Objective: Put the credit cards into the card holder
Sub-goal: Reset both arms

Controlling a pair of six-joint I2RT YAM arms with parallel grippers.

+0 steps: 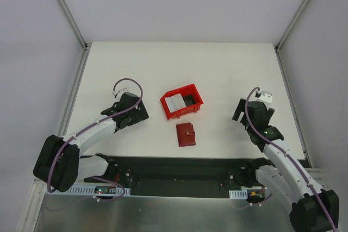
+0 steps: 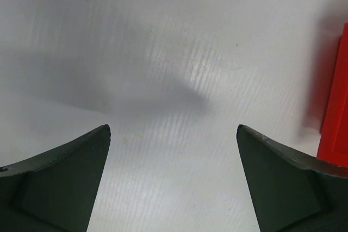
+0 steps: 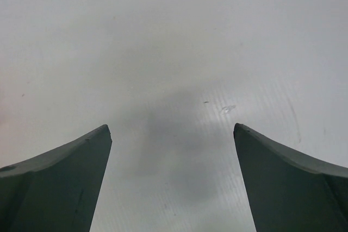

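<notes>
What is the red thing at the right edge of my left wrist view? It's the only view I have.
Observer: That's the red bin, an open-topped plastic one with whitish cards lying inside.
Operator: Where is the card holder?
Observer: The card holder lies folded shut on the table, just on the arm-base side of the bin and apart from it.
Operator: Is the right gripper holding anything?
Observer: No. The right gripper is open over bare table, well to the right of the bin.
</notes>
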